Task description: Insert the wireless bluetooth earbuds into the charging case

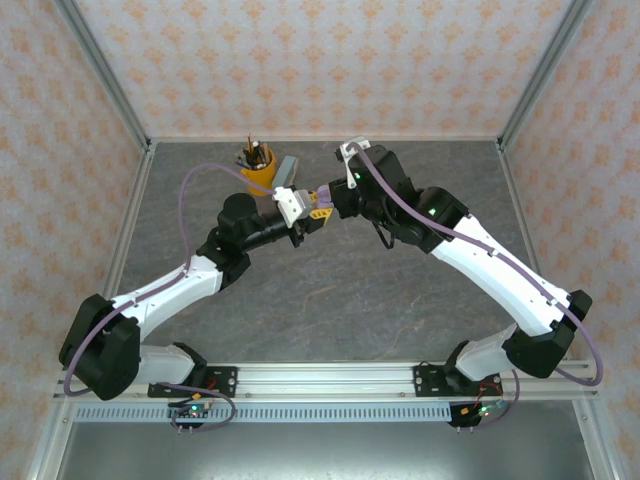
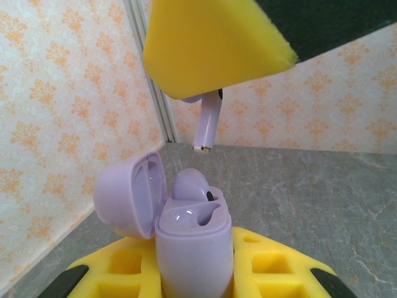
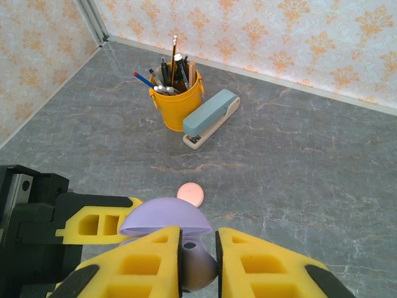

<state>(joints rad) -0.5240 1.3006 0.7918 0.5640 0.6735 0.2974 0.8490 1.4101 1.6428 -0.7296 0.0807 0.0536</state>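
Ahead of the right gripper (image 3: 198,237), toward the far side of the grey table (image 3: 310,155): a yellow pencil cup (image 3: 175,99), with a pale blue stapler (image 3: 211,118) just beside it. Closer in, just past the fingertips: a small pink disc (image 3: 190,194), apparently lying flat on the table, its near edge hidden by the lid (image 3: 162,218).

Directly beneath the right gripper: the lilac charging case (image 2: 192,254), upright, lid swung open to one side, clamped between the yellow fingers of the left gripper (image 2: 195,276). In the well farther from the left wrist: the seated earbud (image 2: 189,184), lilac, bulb up. In front of it, the nearer well's glossy hollow. Pinched between the right gripper's drawn-in fingers: the held earbud (image 2: 209,121), lilac, stem pointing down, hanging above the case and apart from it.

From overhead: both arms bent at the elbow, reaching inward from the near edge and meeting over mid-table, right gripper tipped down over the left.
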